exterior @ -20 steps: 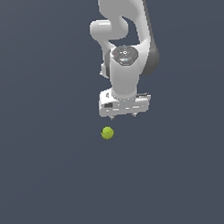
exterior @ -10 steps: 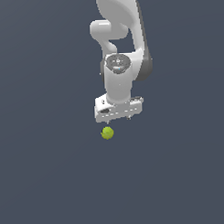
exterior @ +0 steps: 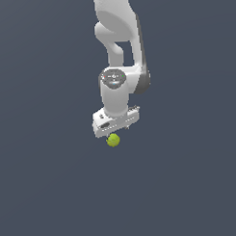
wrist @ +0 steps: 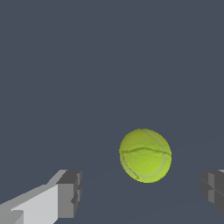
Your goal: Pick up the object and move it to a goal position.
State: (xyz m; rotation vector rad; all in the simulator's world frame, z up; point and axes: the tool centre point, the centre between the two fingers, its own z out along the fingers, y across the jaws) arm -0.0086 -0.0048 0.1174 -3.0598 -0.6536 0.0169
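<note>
The gripper has been dropped right over the ball near frame centre since a second ago. Fingers are spread apart, ball still below them, ungrasped, so moving further down looks next.

Flat, even light across both views, a plain dark slate-blue ground with no glare anywhere and no cast shadow to be seen. The arm is soft white, shading to grey down its side on the exterior view's right. The ball reads bright on its face, dimmer at the rim, seams crisp. Wrist view is sharp, edges slightly jagged; the finger pads stay dull grey, no edge distortion visible
</note>
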